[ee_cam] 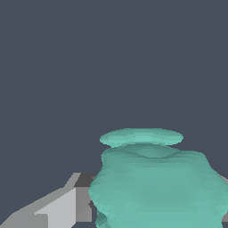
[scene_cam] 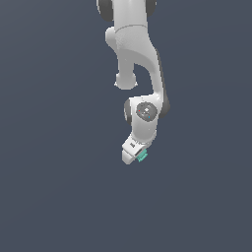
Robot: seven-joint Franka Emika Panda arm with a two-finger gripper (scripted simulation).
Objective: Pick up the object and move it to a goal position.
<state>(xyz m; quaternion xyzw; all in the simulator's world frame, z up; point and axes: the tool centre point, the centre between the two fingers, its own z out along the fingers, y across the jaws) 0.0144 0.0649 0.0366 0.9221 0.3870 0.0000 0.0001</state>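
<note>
The object is a small teal-green lumpy blob [scene_cam: 142, 156] with a ridged surface. In the exterior view it peeks out at the lower end of the white arm, mostly hidden behind the white gripper [scene_cam: 134, 156]. In the wrist view the blob [ee_cam: 156, 187] fills the area right in front of the camera, with one grey finger [ee_cam: 62, 207] showing against its side; the other finger is mostly hidden by the blob, with part of it showing at the right edge. The gripper looks shut on the blob. No goal marker shows in either view.
A flat dark blue-grey surface [scene_cam: 49, 197] fills the background in both views. The white arm [scene_cam: 133, 44] reaches down from the top centre of the exterior view. No other objects show.
</note>
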